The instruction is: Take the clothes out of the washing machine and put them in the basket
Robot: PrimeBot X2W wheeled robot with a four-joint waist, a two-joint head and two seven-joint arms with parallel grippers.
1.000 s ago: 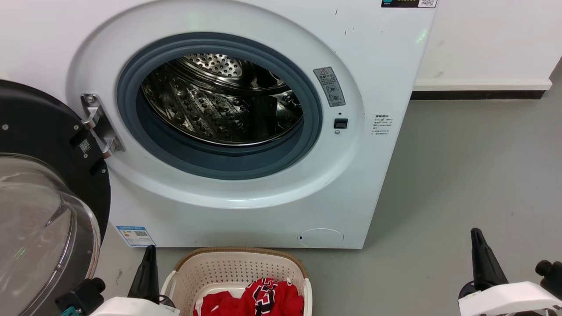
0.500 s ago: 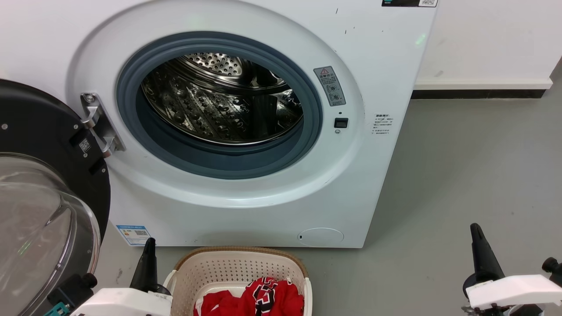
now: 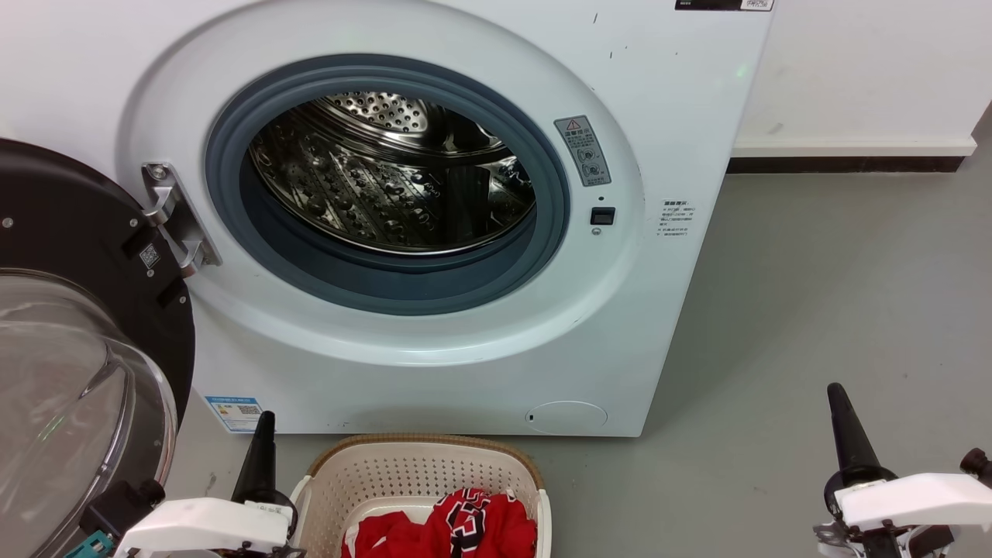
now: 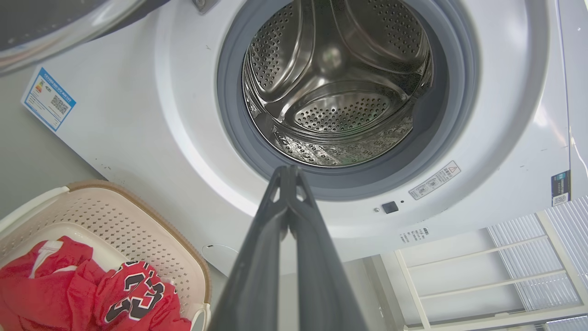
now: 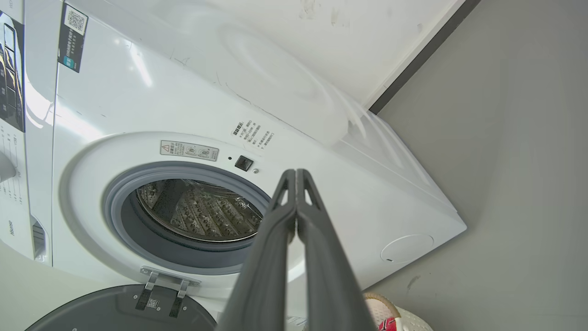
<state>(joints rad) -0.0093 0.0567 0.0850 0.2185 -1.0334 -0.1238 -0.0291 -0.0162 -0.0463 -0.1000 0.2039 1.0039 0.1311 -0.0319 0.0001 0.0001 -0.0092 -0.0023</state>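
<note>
"Hanging open at the far left, that is the washing machine's black-rimmed glass door, yes?"

"Yes, it is standing wide on its hinge. Just right of it the left gripper is hovering beside the basket's left side, its fingers pressing together and gripping nothing."

"And the basket?"

"It is sitting on the grey floor right in front of the machine. The red clothes are lying bunched inside it, the jersey showing black-and-white numerals."

"What is the steel drum showing?"

"Its perforated metal is gleaming inside the grey gasket."

"The right gripper?"

"It is hanging over open floor, well right of the machine, its fingers meeting tip to tip and holding nothing."
</note>
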